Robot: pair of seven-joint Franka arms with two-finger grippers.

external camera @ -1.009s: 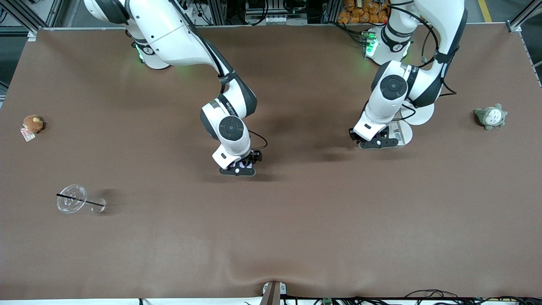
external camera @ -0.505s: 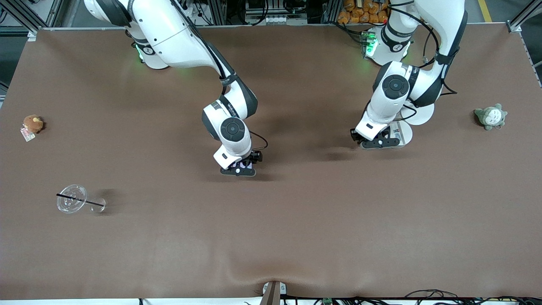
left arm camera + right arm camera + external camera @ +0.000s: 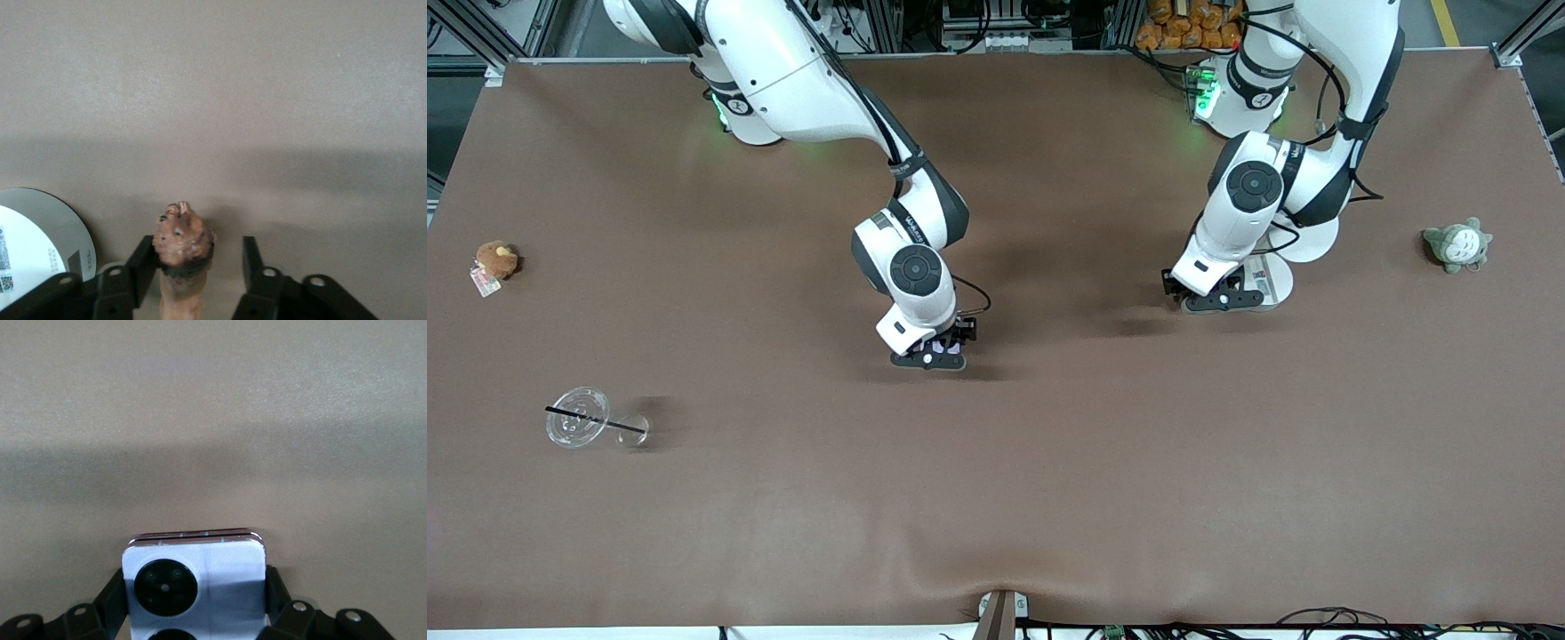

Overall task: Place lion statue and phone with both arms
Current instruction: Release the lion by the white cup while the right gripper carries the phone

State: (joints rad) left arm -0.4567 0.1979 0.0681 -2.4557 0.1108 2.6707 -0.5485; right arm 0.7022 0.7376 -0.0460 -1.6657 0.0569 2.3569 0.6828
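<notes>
Orange-brown lion statue (image 3: 181,257) leans against one finger of the spread left gripper (image 3: 193,267) beside a white disc (image 3: 33,247); right gripper (image 3: 193,600) clamps the lilac square phone (image 3: 197,583) above brown tablecloth (image 3: 1049,462)

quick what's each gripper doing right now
Left gripper: open, one finger touching the lion statue.
Right gripper: closed on the phone.

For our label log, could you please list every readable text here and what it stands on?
"TCL", as best it reads: on the white disc beside the left gripper.
The disc's codes and small print: too small to read.
Lettering on the right arm's wrist: too small to read.
The tag on the brown plush: unreadable.
On the phone in the right gripper: none.
</notes>
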